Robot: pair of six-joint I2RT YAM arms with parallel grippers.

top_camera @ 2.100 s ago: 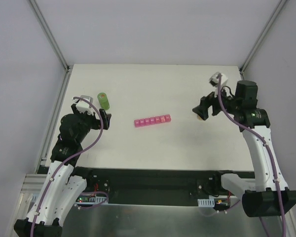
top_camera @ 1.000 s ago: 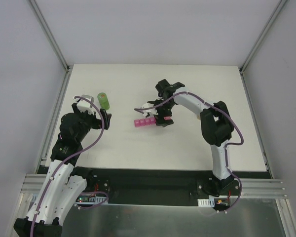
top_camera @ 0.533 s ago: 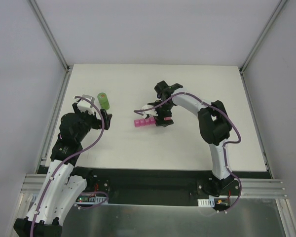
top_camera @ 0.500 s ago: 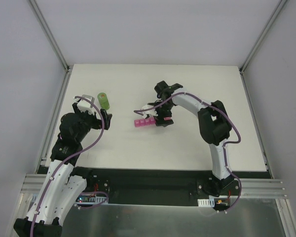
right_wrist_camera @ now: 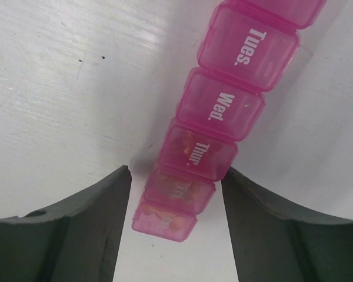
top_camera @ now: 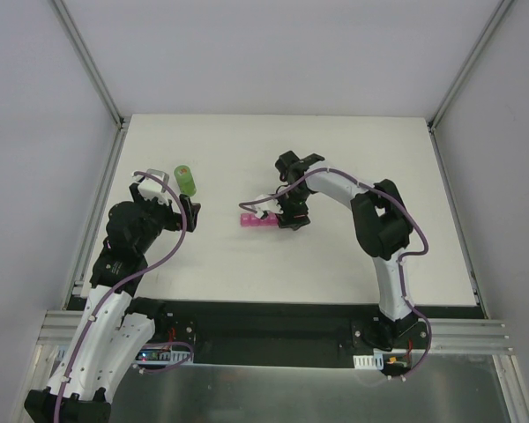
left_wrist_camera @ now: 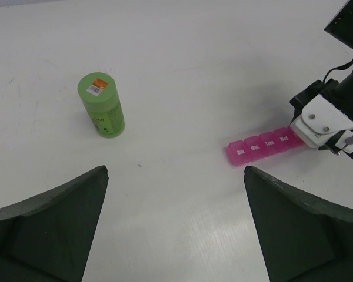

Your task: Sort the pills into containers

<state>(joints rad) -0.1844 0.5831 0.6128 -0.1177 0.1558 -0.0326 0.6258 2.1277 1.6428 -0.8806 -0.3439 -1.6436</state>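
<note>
The containers, a pink strip of day-labelled compartments, lie flat on the table centre. My right gripper is down over their right end. In the right wrist view the containers run between the jaws, which straddle the Thur, Fri and Sat compartments with a narrow gap on the left side; this right gripper is open. Orange pills show through the shut lids there. My left gripper hangs open at the left with nothing in it; in its own view the left gripper faces the containers.
A green cylindrical bottle stands upright at the table's left, just beyond my left gripper; the left wrist view shows the bottle too. White walls with metal posts bound the table at back and sides.
My right arm swung in from the right side to the strip's right end, and its jaws have narrowed around the strip. The left arm and bottle have not moved.
</note>
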